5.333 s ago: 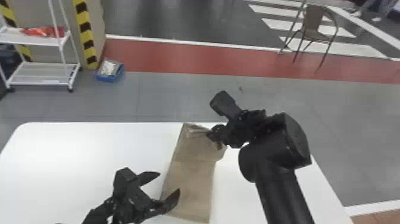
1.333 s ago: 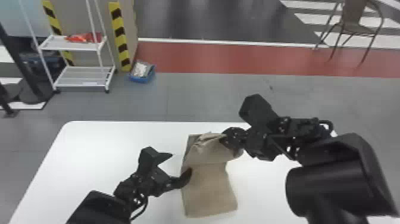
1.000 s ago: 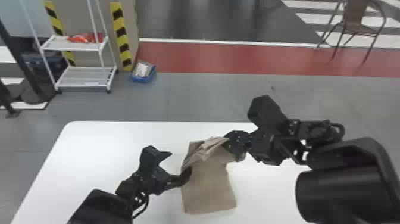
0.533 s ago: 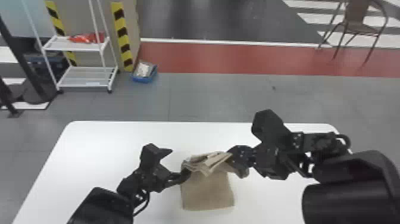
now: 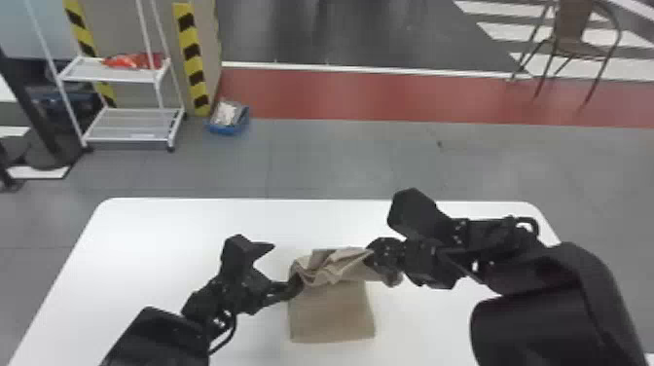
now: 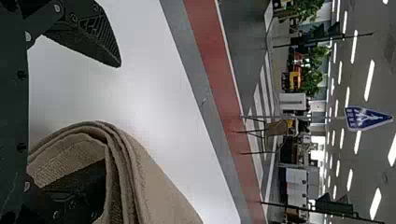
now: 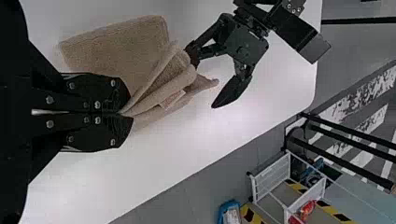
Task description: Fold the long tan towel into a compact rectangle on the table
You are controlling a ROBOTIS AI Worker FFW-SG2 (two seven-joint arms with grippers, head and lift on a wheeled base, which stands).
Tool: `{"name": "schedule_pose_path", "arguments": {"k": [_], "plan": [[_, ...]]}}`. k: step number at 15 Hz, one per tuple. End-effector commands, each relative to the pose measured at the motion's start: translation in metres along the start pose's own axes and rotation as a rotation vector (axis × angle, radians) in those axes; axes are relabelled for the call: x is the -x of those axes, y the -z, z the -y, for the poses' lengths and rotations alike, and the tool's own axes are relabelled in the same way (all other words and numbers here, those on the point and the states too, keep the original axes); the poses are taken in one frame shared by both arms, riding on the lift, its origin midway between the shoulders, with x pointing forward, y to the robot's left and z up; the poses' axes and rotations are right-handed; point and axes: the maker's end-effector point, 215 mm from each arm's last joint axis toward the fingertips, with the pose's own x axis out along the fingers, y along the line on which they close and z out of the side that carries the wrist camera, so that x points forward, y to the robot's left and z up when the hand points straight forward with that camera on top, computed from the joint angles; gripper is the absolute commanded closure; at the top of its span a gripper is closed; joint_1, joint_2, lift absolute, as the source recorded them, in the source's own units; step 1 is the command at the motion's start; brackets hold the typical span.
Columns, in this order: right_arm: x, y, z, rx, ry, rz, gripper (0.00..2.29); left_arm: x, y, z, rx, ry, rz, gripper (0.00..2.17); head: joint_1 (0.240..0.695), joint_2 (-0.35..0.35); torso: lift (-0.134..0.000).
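My right gripper (image 5: pixel 372 256) pinches towel (image 5: pixel 333 314); my left gripper (image 5: pixel 285 265) gapes, finger inside fold. Towel between them now shorter: nearing compactness.

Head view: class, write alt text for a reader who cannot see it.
On a white table, the right gripper has its fingers shut on the bunched far end of a tan towel, whose near part lies flat. The left gripper has its fingers spread, one at the folds' left edge. Beyond the table stand a white rack and a chair.
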Motion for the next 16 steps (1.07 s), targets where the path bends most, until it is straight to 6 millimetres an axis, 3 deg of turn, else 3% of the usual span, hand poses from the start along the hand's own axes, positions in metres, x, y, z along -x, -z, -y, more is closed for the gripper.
{"name": "schedule_pose_path", "arguments": {"k": [1,4,7,10,16], "plan": [[-0.002,0.003,0.0,0.029,0.004,-0.024,1.48,-0.001,-0.002,0.001,0.001,0.001,0.003,0.2,0.695,-0.092,0.0],[-0.004,0.005,0.002,0.061,0.011,-0.051,1.48,-0.001,-0.002,0.001,0.001,0.001,0.003,0.2,0.695,-0.093,0.0],[0.003,-0.002,0.029,0.047,0.068,-0.03,1.48,-0.001,-0.003,0.002,-0.002,0.004,0.005,0.2,0.695,-0.096,0.0],[-0.003,0.006,0.045,0.026,0.102,-0.041,1.48,0.0,-0.003,0.002,-0.001,0.007,0.007,0.2,0.695,-0.102,0.0],[-0.014,0.011,0.059,-0.018,0.101,-0.042,1.48,-0.001,-0.005,0.009,-0.004,0.027,0.008,0.2,0.695,-0.109,0.0]]}}
